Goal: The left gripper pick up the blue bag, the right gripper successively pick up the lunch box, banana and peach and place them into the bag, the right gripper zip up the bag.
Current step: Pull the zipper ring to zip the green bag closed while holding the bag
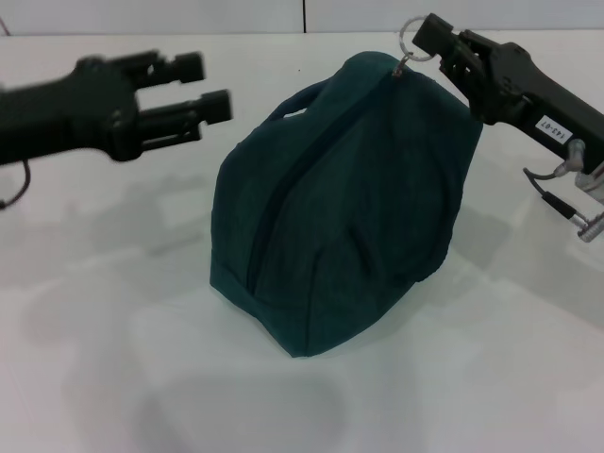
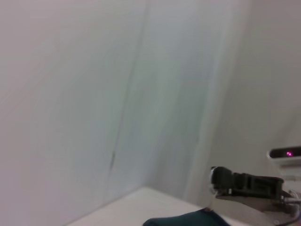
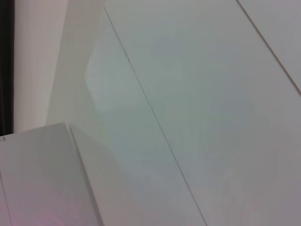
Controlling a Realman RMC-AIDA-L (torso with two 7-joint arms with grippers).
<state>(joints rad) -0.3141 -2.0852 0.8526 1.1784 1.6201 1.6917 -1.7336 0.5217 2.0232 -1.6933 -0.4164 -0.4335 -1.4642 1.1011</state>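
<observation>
blue bag [image 1: 340,208] hangs above the white table [image 1: 113,359], zip line looks shut, no food seen outside | left gripper [image 1: 212,90] beside the bag, fingers apart, holding nothing | right gripper [image 1: 422,40] at the bag's top, pinching the ring zipper pull [image 1: 407,42] | task not done yet, left gripper still has to work at the bag

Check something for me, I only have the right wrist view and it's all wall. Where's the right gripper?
Observer: The right gripper is at the top of the blue bag, shut on the ring pull.
Operator: Bag zipped?
Observer: The zipper looks closed along the length I can see.
Operator: Left gripper?
Observer: The left gripper is open, in the air on the bag's left, not touching it.
</observation>
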